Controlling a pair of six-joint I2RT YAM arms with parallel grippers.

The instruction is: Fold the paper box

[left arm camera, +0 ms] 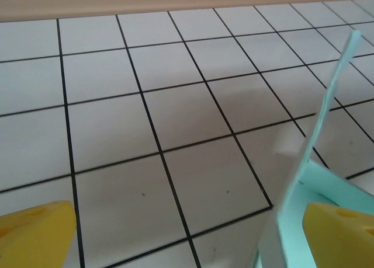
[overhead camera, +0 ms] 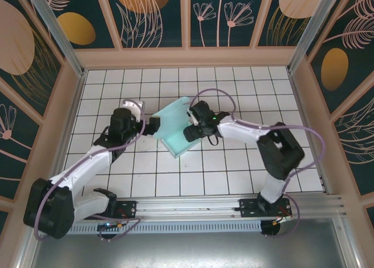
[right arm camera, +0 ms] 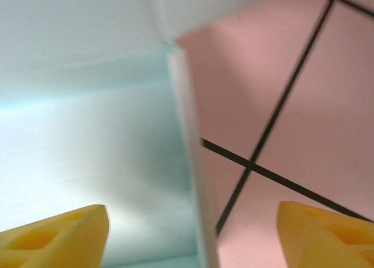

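Two pincers are moving at the paper box (overhead camera: 175,126), which is lying near the middle of the counter (overhead camera: 234,174), a bit toward the top of the frame. The left pincer (overhead camera: 154,126) is wide open at its left edge. The right pincer (overhead camera: 190,131) is gaping open too, around a thin raised wall. Nothing is pinching that wall, so it could be flopping flat or bending crooked.
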